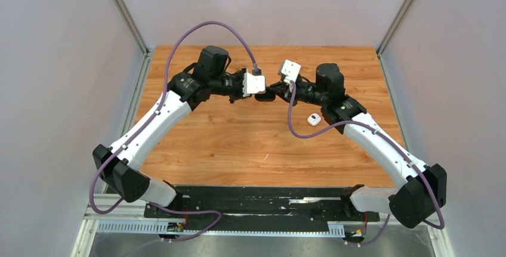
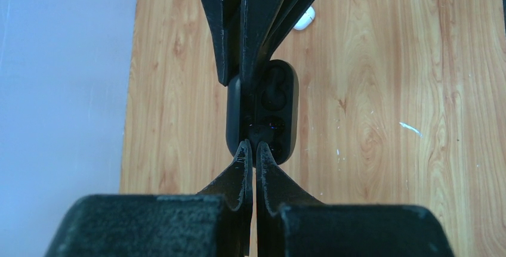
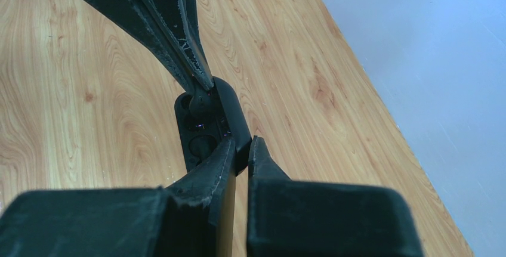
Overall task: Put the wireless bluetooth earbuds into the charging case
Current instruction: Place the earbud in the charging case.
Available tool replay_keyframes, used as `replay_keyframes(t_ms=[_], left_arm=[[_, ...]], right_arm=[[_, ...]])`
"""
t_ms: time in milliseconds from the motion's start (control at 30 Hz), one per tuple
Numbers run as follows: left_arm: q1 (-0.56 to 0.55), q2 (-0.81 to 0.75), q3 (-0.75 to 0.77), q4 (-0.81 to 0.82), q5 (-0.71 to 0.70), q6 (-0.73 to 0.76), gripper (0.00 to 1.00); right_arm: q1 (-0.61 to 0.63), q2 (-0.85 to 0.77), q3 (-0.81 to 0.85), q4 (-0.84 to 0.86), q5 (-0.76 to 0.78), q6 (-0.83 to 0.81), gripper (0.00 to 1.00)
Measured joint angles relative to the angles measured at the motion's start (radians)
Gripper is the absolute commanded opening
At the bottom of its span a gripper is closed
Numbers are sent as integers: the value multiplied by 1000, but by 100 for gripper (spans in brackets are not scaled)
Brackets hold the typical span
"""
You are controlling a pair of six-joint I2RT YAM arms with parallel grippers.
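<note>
Where both arms meet over the table (image 1: 238, 144), the right gripper (image 3: 243, 145) clamps one end of the black charging case (image 2: 274, 108). The left gripper (image 2: 253, 146), pinched nearly closed, touches the opposite end. The case's long axis runs gripper to gripper, wells exposed. A small white item (image 1: 314, 119) lies nearby.

The charging case (image 2: 277, 105) is sitting between the 2 grippers over the far middle of the table (image 1: 238, 144). The left gripper (image 2: 255, 148) is meeting 1 end of it from the left, fingertips pressed together. The right gripper (image 3: 240, 149) is straddling its wall from the right. A small loose object (image 1: 314, 119) is lying on the table to the right and nearer, just beside the right arm.
</note>
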Motion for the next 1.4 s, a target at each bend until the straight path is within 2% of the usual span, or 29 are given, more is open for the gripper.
replay_keyframes(t_ms=[533,967,1067,1200,1333,1400], left_arm=[[-6,0,0,-31,48,20,0],[-27,76,66,-62,-40,-26,0],[-28,85,73,-64,-53,-34,23],[-29,85,74,-66,-56,-33,48],[-29,61,66,-66,-29,-43,66],[-31,37,66,-66,-19,-49,72]], right_arm=[[0,10,6,5,8,73,0],[-5,14,6,4,27,57,0],[-6,14,6,1,31,54,0],[-6,14,6,-3,27,54,0],[-6,14,6,18,34,55,0],[-6,14,6,27,34,55,0]])
